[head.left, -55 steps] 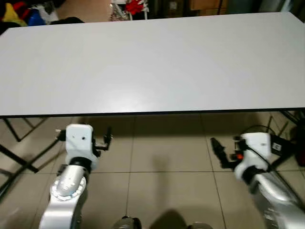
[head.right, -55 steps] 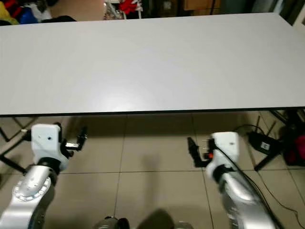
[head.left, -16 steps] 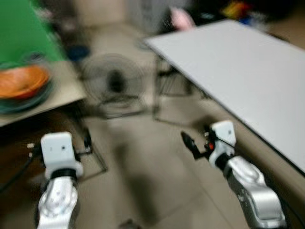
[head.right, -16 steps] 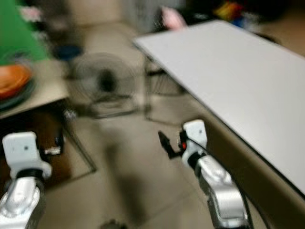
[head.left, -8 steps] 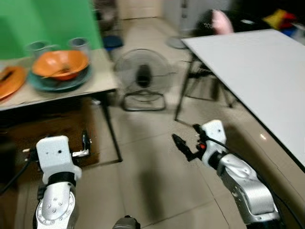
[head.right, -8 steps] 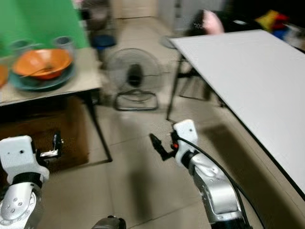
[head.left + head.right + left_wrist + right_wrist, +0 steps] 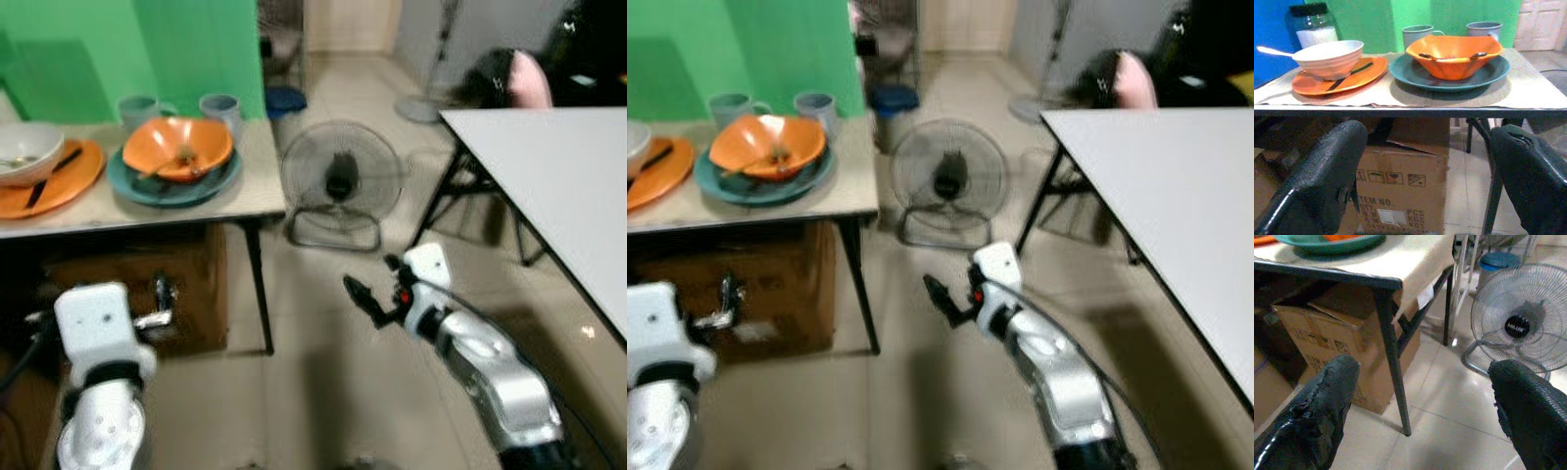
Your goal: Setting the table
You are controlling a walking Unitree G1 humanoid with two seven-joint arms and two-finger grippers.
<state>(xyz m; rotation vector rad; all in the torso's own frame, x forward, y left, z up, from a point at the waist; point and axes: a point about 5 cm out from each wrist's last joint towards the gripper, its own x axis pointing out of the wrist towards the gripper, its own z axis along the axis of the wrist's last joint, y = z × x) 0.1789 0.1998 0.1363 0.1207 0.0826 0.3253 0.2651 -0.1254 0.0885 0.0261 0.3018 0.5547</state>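
Since nothing has been carried over yet, the task looks barely begun: the white table (image 7: pixel 549 176) at the right edge of the head view has a bare top, while all the dishes sit on the side table (image 7: pixel 196 201) at upper left. These are an orange bowl (image 7: pixel 177 148) on a teal plate (image 7: pixel 220 181), a white bowl (image 7: pixel 1330 58) on an orange plate (image 7: pixel 1359 78), and two mugs (image 7: pixel 217 104).

Left gripper (image 7: pixel 1425 171) and right gripper (image 7: pixel 1425 396) are both spread wide and empty, held low.

Versus 3.4 s ago: view then faced the white table squarely; camera has turned left toward the dishes.
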